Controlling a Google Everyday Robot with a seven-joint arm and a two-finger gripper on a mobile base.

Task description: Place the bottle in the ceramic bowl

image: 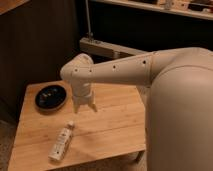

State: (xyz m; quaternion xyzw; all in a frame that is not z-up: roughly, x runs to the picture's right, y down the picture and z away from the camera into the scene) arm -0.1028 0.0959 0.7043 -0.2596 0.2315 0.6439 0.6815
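The bottle is seen lying flat on the wooden tabletop, near its front edge. Its long axis is set from about 7 o'clock to 1 o'clock, with the pale cap turned toward 1 o'clock and the base toward 7 o'clock. No part of it is touched by anything but the tabletop.

The gripper is held above the middle of the tabletop, pointed straight down. Its fingers are spread apart and nothing is gripped or touched by them. The bottle is found at about 7 o'clock from the gripper, near but apart, its cap being the closest end.

The ceramic bowl is placed toward the far left corner of the tabletop, at about 10 o'clock from the gripper and at about 11 o'clock from the bottle, well apart from the bottle. Bare wood is seen between bottle and bowl. The arm is stretched in from 3 o'clock, and the right side of the view is filled by the robot's pale body.
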